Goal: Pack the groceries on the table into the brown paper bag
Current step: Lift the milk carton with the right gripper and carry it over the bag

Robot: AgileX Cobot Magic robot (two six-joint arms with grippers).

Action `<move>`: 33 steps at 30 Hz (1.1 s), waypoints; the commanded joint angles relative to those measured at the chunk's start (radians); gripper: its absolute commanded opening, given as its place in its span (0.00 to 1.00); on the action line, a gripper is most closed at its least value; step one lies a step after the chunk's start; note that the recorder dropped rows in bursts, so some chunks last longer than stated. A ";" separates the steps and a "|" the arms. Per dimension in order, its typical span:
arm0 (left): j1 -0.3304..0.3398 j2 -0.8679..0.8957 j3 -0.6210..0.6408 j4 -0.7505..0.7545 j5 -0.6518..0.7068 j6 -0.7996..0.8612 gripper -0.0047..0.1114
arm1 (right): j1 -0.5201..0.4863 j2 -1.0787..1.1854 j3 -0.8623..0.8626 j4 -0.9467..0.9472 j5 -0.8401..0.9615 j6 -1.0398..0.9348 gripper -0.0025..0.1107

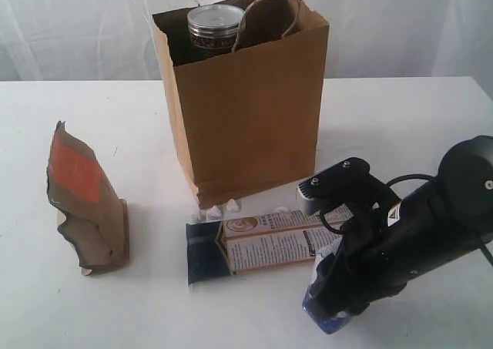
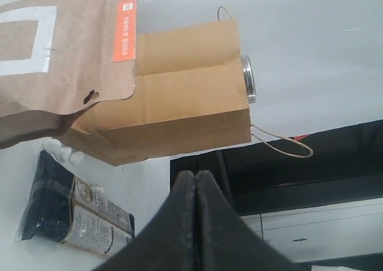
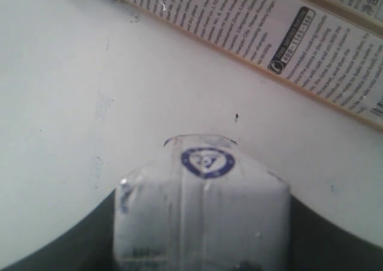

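The brown paper bag point(image 1: 246, 110) stands upright at mid-table with a clear jar point(image 1: 214, 27) showing in its open mouth. My right gripper point(image 1: 339, 287) is at the front right, shut on a small white-blue carton point(image 1: 325, 318). In the right wrist view the carton point(image 3: 203, 211) fills the gap between the dark fingers point(image 3: 335, 241). I cannot tell whether it touches the table point(image 3: 72, 103). A long navy packet point(image 1: 254, 241) lies flat in front of the bag. The orange-brown pouch point(image 1: 85, 203) stands at the left. My left gripper point(image 2: 195, 174) is shut and holds nothing, off the table near the pouch point(image 2: 60, 61).
Small white crumbs point(image 1: 219, 208) lie at the bag's front foot. The bag's twisted handles point(image 1: 269, 14) arch over its mouth. The left wrist view shows the bag point(image 2: 179, 103), the jar rim point(image 2: 248, 79) and the navy packet point(image 2: 66, 214).
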 commanded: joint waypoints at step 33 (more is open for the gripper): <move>0.001 -0.004 0.003 0.158 0.107 1.265 0.04 | 0.001 -0.005 0.003 0.001 -0.036 -0.002 0.13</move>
